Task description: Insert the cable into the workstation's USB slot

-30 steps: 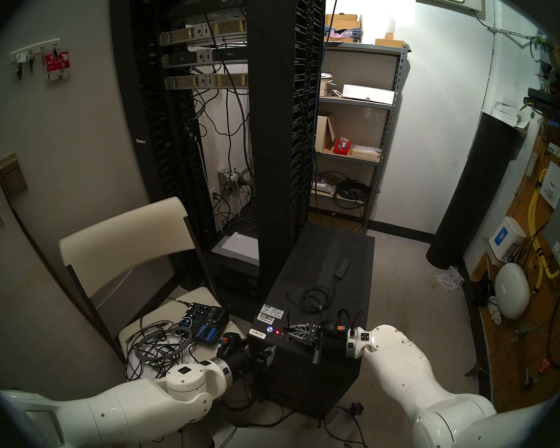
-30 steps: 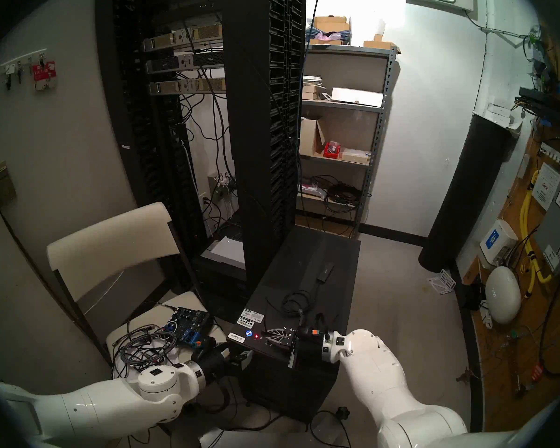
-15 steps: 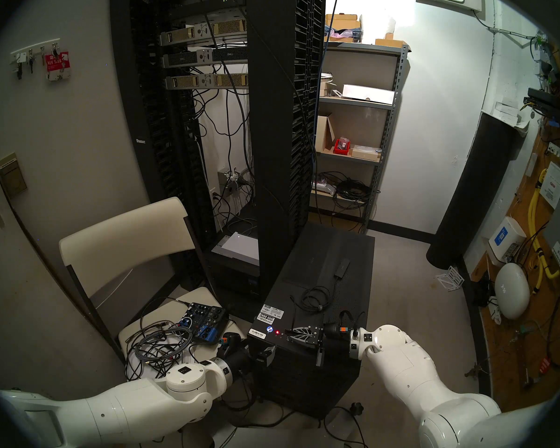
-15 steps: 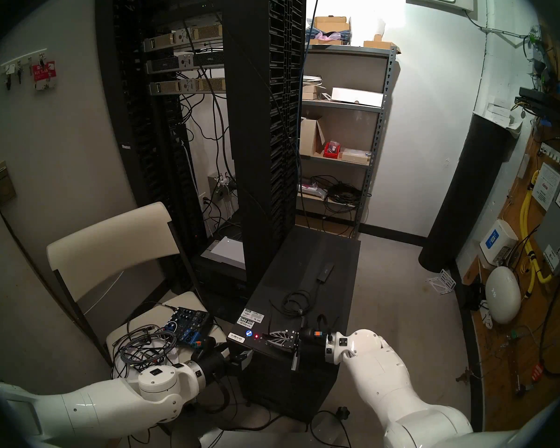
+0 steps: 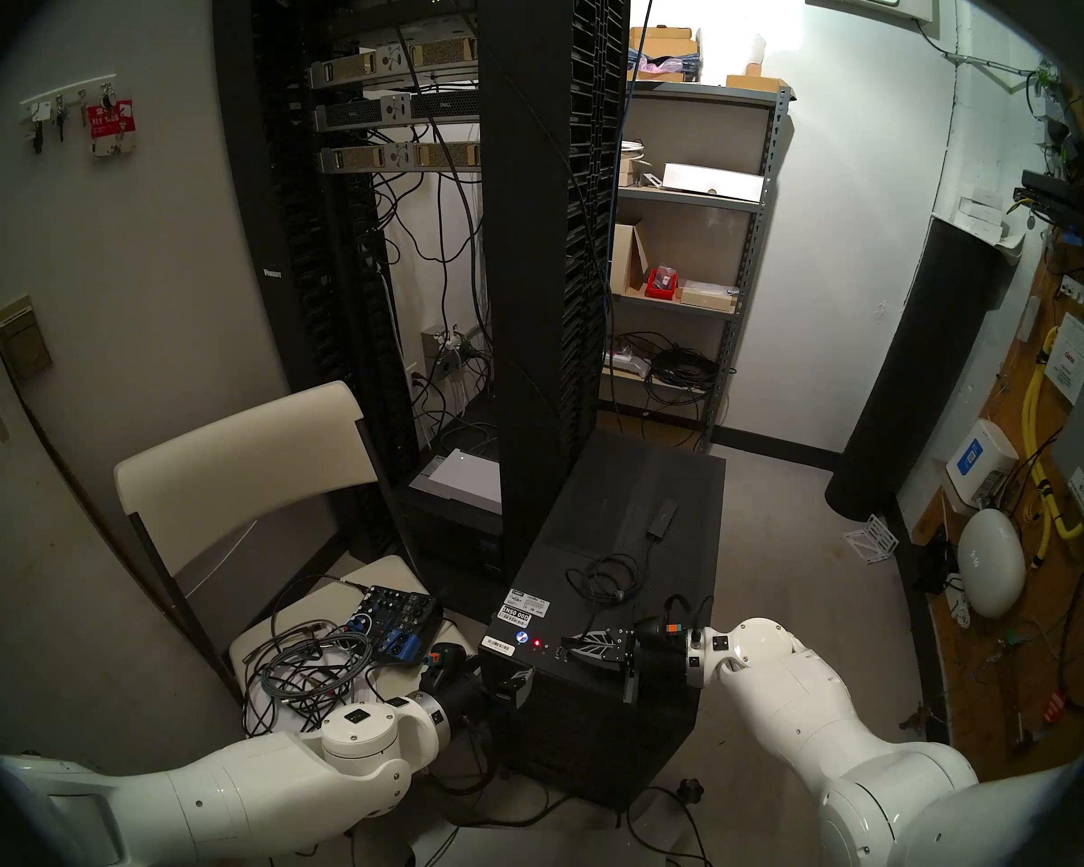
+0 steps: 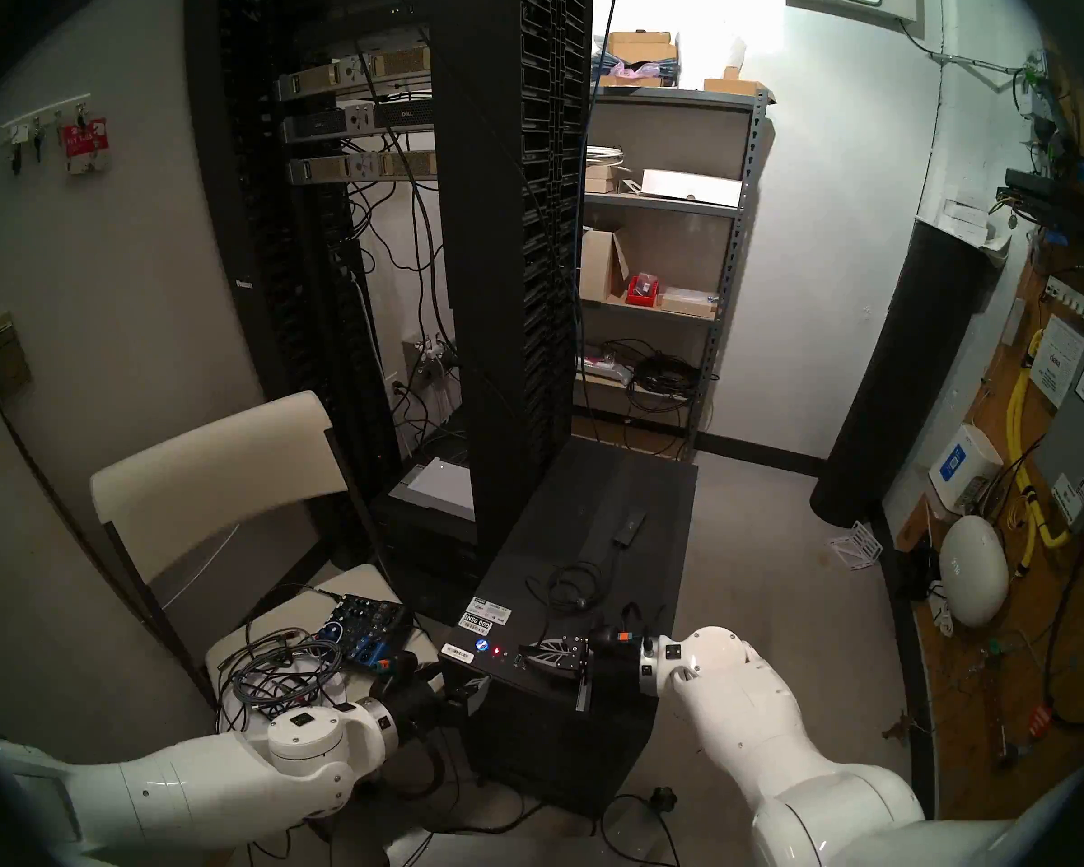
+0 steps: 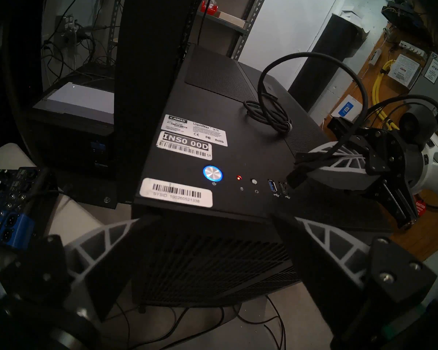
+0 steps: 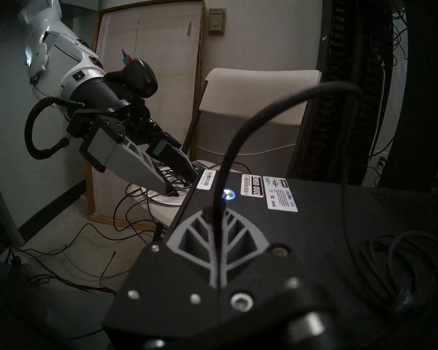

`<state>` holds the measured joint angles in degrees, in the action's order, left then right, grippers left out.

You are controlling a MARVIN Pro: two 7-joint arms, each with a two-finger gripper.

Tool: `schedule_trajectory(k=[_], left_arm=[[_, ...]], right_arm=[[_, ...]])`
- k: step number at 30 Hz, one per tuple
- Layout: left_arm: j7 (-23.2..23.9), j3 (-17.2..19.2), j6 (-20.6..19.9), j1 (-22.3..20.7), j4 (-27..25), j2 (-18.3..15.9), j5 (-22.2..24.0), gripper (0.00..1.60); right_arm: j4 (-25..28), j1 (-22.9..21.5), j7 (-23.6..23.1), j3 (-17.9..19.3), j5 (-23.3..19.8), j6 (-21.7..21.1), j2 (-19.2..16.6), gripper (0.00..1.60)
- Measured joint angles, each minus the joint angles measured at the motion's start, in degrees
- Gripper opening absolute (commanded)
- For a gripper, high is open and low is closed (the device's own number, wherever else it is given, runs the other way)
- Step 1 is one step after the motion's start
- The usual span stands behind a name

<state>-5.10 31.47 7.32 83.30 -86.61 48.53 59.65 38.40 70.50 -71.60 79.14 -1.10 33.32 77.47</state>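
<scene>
The right gripper point(image 7: 297, 171) has just slid a touch to the robot's right along the front edge of the computer point(image 5: 596, 509). A second ago it sat hard up against the red light point(image 7: 239, 177); now there's a gap, and the two USB slots point(image 7: 272, 185) are showing in it. Both are empty, so the plug isn't in yet. I'd call this a back-off to line up again, not a finish.

The grip hasn't changed. The fingers are clamped on the cable point(image 7: 276, 114) right behind the plug point(image 7: 295, 177). The plug's nose is just beside the right-hand slot, and I can't tell whether it touches. It looks tilted to the slot rather than square, so it'll want straightening before any push.

The rest of the cable arcs up from the gripper to a loose coil in the middle of the computer's top. The flat adapter box point(image 5: 663, 516) lies further back, toward the far right corner.

The left gripper point(image 8: 181, 185) hangs off the front left corner, fingers spread wide and holding nothing.

As for containers, the shelf point(image 5: 746, 202) behind has a red bin point(image 5: 663, 284) with something small and pale in it. Beside that is an open cardboard box point(image 5: 628, 256), and I can't see what's inside.
</scene>
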Motion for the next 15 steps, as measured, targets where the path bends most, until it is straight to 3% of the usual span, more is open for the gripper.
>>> schedule_trajectory(k=[15], left_arm=[[0.1, 0.1, 0.2, 0.1, 0.0, 0.0, 0.5, 1.6]], right_arm=[[-2.4, -3.5, -3.0, -3.0, 0.1, -3.1, 0.0, 0.0]])
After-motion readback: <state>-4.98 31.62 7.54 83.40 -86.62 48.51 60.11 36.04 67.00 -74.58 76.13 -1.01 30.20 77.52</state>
